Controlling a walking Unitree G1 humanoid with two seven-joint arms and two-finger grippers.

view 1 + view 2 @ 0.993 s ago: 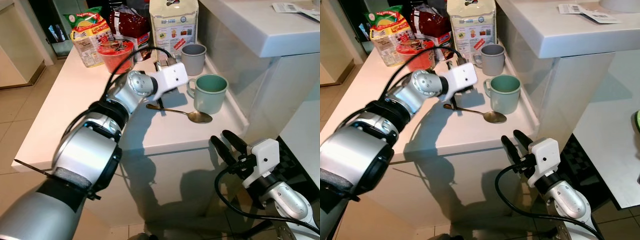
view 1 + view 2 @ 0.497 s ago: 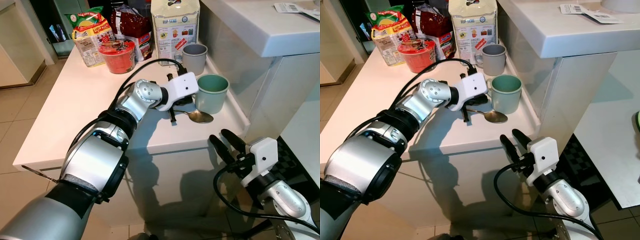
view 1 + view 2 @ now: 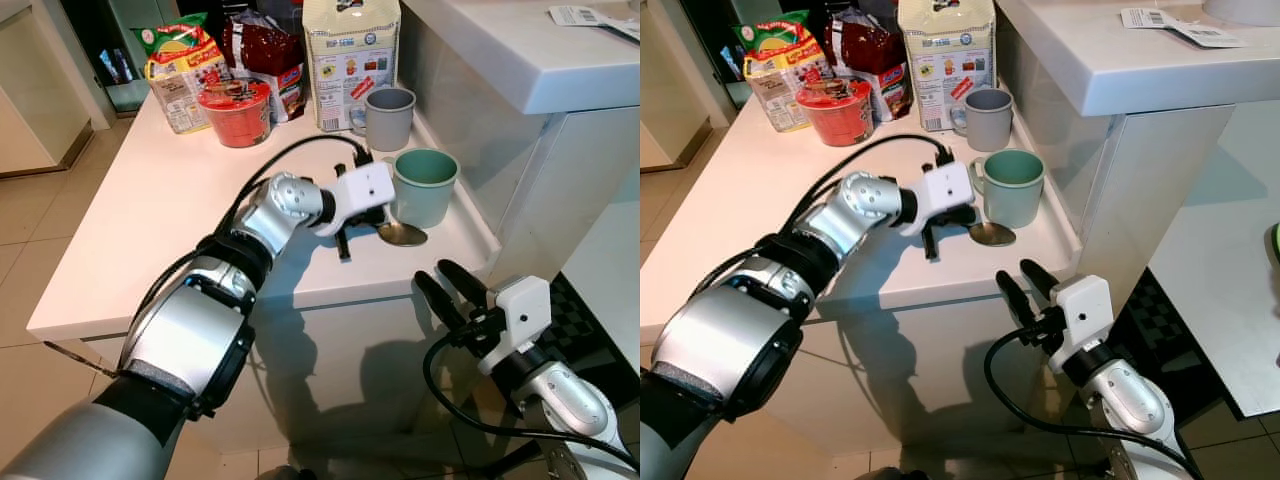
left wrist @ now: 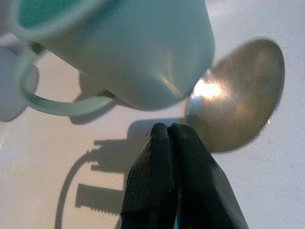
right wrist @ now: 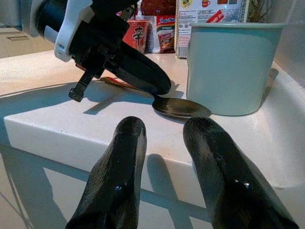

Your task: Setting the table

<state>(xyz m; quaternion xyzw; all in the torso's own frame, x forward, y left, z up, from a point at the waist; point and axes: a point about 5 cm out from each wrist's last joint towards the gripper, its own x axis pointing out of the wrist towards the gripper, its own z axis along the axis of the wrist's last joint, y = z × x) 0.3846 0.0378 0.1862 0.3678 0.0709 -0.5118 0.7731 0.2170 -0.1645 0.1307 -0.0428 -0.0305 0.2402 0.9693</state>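
A metal spoon [image 3: 402, 234] lies on the white counter [image 3: 150, 220], its bowl just in front of the green mug [image 3: 425, 187]. My left gripper [image 3: 378, 226] is low on the counter beside that mug, shut on the spoon's neck; in the left wrist view its fingertips [image 4: 167, 128] are pressed together right at the spoon bowl [image 4: 238, 95], and the handle is hidden under them. A grey mug [image 3: 388, 117] stands behind the green one. My right gripper [image 3: 445, 285] hangs open below the counter's front edge, pointing up at the spoon [image 5: 181, 107].
A red noodle cup [image 3: 233, 100], snack packets [image 3: 180, 65] and a tall paper bag [image 3: 348, 50] stand along the back of the counter. A higher white counter [image 3: 520, 60] rises at the right. The counter's right rim [image 3: 470, 215] is raised.
My left gripper has moved right along the spoon, from its handle end to its neck by the green mug. The right gripper has barely moved.
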